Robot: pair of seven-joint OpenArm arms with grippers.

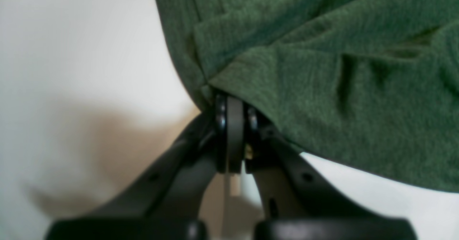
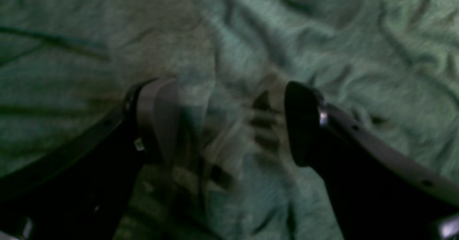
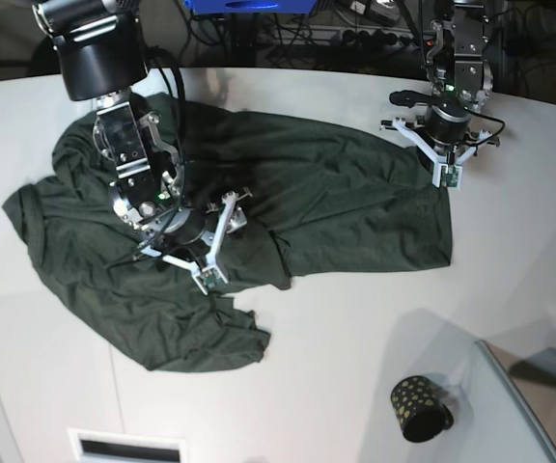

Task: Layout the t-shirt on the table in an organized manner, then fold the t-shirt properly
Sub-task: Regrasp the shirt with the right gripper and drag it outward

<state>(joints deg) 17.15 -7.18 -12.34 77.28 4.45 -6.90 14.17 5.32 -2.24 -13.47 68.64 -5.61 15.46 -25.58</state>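
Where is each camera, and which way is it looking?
Left wrist: sits on the left arm, looking along the shut left gripper pinching the t-shirt edge over the table.
Right wrist: sits on the right arm, looking down between the open right gripper at green cloth.
Base: high up, looking down at both arms, the shirt and a cup.
All views share the t-shirt.

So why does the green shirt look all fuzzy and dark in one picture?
Right wrist view: the t-shirt is dim and motion-smeared around the open right claw. Left wrist view: brighter, slightly soft, table washed out. Base view: sharpest.
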